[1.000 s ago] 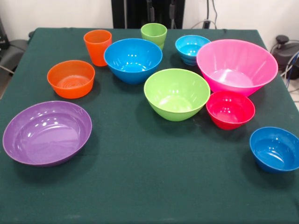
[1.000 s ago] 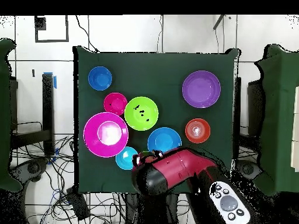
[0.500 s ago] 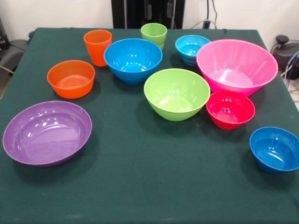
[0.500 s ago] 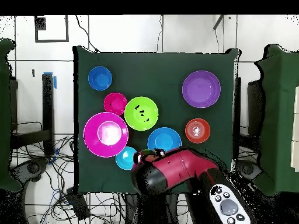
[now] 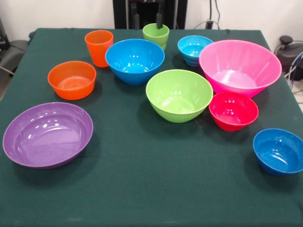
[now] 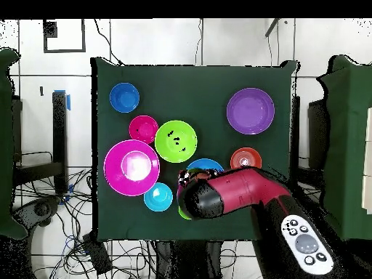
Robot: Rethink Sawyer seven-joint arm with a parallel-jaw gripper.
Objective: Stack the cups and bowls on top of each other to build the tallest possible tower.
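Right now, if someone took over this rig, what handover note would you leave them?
Gripper: open, empty, above the large blue bowl.
Things, front view, all upright on the table, none nested. Far row: orange cup, large blue bowl, far small blue bowl, pink bowl. Middle: orange bowl, lime bowl, red bowl. Near: purple bowl, near small blue bowl.
Done: nothing stacked.
Left: the whole tower; the pink bowl looks like the natural base.
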